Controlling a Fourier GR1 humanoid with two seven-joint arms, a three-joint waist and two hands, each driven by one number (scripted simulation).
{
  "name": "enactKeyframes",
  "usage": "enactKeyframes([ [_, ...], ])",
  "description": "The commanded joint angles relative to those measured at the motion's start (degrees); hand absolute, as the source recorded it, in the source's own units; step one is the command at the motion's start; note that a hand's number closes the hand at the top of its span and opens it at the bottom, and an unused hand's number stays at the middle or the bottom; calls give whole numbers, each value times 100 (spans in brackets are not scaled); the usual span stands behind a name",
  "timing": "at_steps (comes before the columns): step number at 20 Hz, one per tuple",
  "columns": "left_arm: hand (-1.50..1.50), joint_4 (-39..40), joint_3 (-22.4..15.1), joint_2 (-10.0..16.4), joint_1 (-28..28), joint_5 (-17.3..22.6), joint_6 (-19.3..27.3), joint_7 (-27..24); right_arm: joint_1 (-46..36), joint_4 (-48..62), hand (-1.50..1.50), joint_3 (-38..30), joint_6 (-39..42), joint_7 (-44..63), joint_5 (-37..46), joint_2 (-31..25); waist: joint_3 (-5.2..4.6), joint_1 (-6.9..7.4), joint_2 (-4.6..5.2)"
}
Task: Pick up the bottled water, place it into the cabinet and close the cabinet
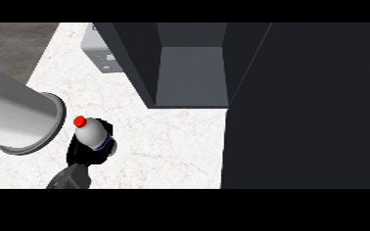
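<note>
Holding the water bottle near the open cabinet

The robot's left hand is low down on the left side. Its black fingers are curled round the bottled water, so the hand is grasping the bottle. The bottle has a pale body, a red cap and a dark blue band round its middle. It is tilted, with the red cap pointing far and a little to the left. The hand hides the bottom of the bottle. You cannot tell if the bottle is touching the counter or is lifted off it.

A big grey round object juts in from the left edge and ends just beside the hand.

The counter is white with thin marble lines. The cabinet stands on it, farther away and to the right of the bottle. It is dark grey and it is open, so you can see the flat grey floor inside. The bottle is outside the cabinet, nearer and to the left of the opening. A big dark panel fills the right side, and it looks like the open cabinet door.

A small silver thing peeks out at the far left of the cabinet, too hidden to name. The robot's right hand does not show
</note>
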Motion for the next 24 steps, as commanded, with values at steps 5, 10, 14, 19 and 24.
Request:
enactKeyframes([
  [5,150,-2144,-284,-195,706,484,296,1321,-95,-108,-150,-169,89,266,-277,-207,6,41,-11],
  [10,150,-3420,-729,-653,1020,392,1036,1886,-46,-25,-150,-3,30,110,-76,-75,5,32,-11],
  [14,150,-4076,-816,-704,846,320,1529,2144,122,-103,-150,342,-130,123,104,86,2,0,-4],
  [19,150,-4581,-1875,-925,861,248,2526,1945,-9,-76,-150,396,-127,162,114,47,-1,-22,2],
  [24,150,-5107,-1960,-930,51,117,3525,2957,-151,-61,-150,266,-164,260,-19,-18,1,-19,3],
])
